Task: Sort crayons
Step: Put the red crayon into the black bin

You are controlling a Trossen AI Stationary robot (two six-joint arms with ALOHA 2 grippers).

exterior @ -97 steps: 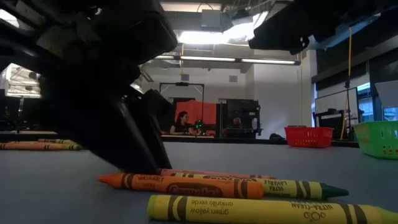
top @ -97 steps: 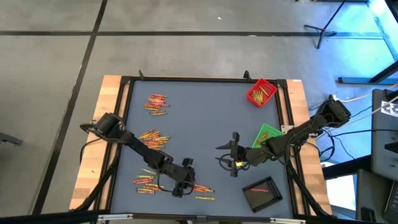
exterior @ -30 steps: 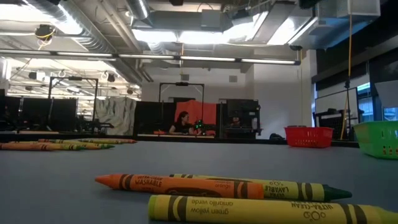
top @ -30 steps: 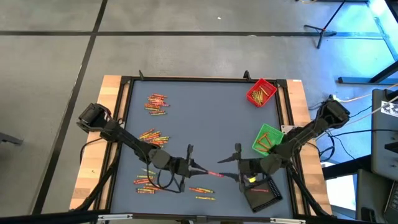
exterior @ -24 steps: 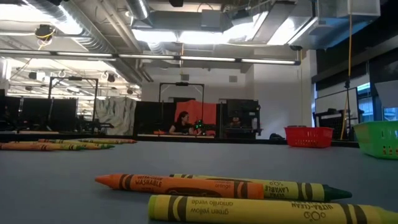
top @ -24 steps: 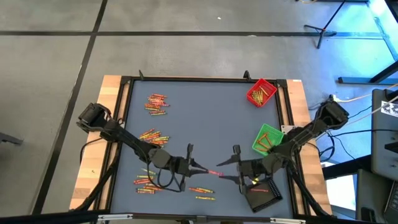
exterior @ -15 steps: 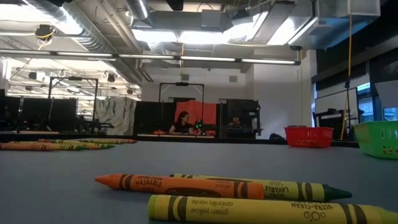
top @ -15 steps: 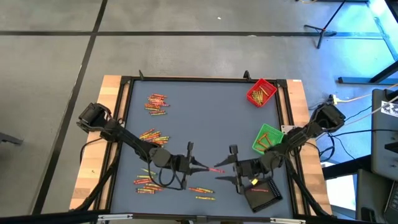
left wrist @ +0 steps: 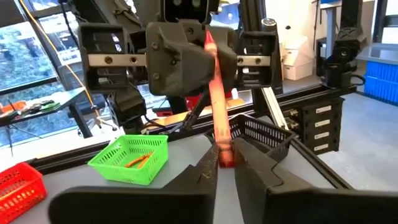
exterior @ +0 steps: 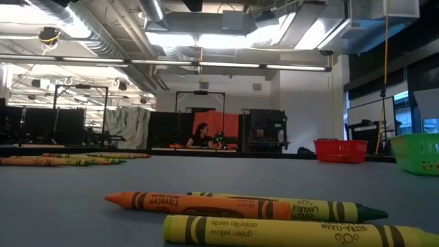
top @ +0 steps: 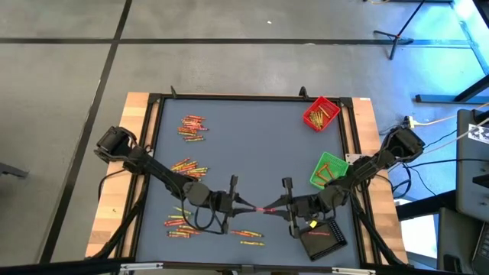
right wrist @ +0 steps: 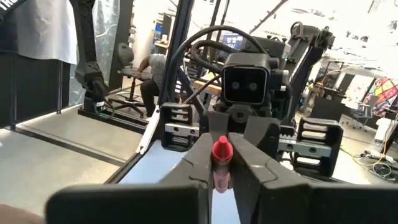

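1. We see the right gripper (right wrist: 222, 163) with its two fingers closed on the tip of a red crayon (right wrist: 221, 163); in the right wrist view the crayon's pointed end sits squeezed between them.
2. We see the left gripper (left wrist: 225, 155) at the crayon's other end, its fingers close on either side of the stick; whether they press on it or stand just free, we cannot tell.
3. From above, the two grippers face each other over the near middle of the table (top: 252, 145), with the crayon spanning the short gap between them, lifted off the grey surface.
4. Loose crayons lie beneath and beside the left arm: a cluster at the near left (top: 179, 221), a few near the front edge (top: 248, 234), a group at mid left (top: 187, 166) and another at the far left (top: 192, 127).
5. In the low view an orange crayon (exterior: 195, 204) and a yellow one (exterior: 302, 233) lie close to the camera.
6. Beside the right arm we see a green tray (top: 322, 163) holding some crayons, and a black tray (top: 325, 241) just in front of it.
7. A red tray (top: 314, 118), also with crayons in it, stands at the far right corner.
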